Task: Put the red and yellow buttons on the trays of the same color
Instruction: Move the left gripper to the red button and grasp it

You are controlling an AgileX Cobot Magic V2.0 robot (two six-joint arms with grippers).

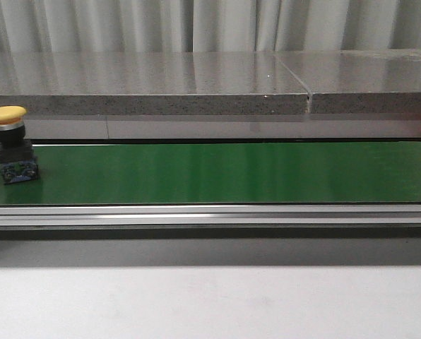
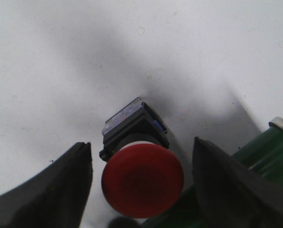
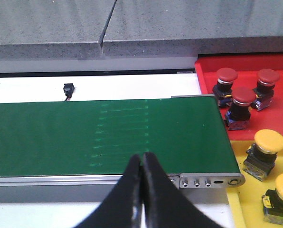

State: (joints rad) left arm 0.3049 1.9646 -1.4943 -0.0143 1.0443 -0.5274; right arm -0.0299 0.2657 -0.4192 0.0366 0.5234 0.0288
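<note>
Backdrop: grey curtain behind a speckled stone ledge point(image 1: 196, 88).
Left end effector point(image 2: 141, 185): spread wide, straddling a red button point(image 2: 142, 180) without touching; domed cap, dark body, on white tabletop point(image 2: 61, 71).
Right end effector point(image 3: 142, 190): pressed together, empty, above green belt point(image 3: 84, 137).
Yellow button point(image 1: 9, 145): upright at the belt's left end.
Red tray point(image 3: 212, 64): three red buttons.
Yellow tray point(image 3: 239, 199): yellow buttons.

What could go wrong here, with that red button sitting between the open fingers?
The red button stands upright on the white surface between the left gripper's open fingers, so its round cap might slip out as they close. The yellow button stands alone on the green belt; if the belt runs, it could pass unpicked, since the right gripper is shut.
</note>
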